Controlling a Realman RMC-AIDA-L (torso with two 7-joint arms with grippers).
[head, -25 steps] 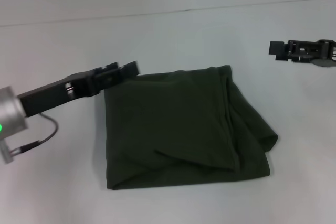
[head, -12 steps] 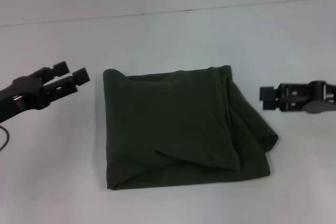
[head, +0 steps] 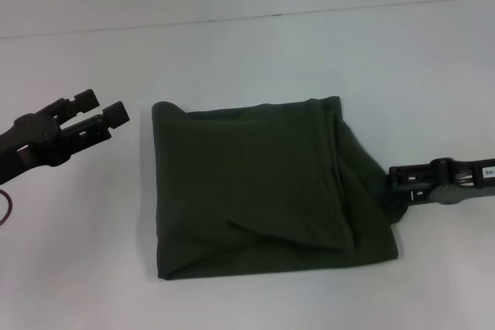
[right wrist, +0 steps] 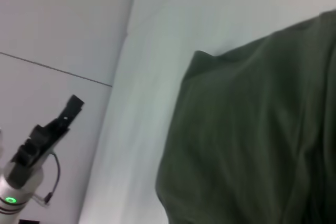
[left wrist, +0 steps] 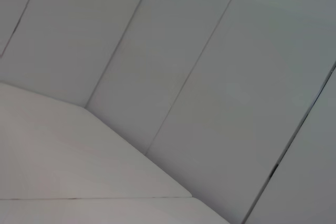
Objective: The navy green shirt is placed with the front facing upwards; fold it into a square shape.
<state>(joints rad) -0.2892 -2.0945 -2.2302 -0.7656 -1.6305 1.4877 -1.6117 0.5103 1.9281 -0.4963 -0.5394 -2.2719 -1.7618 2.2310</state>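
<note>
Navy green shirt folded, plain side up, on the desk.
Right claw touches its right edge, grip or not unclear; left claw spread, apart. Left wrist view shows only wall panels.

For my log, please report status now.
Left gripper open, off the cloth. Right gripper at shirt's right edge. Navy green shirt folded, roughly square. Nothing blocking.

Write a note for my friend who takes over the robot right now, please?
Left gripper: open, in the air, clear of the shirt's left edge.
Right gripper: at the shirt's bulging right edge; whether it is gripping cannot be told.
Navy green shirt: folded to a rough square on the white table, plain side up.
Left to do: tidy the puffy right side, perhaps.
</note>
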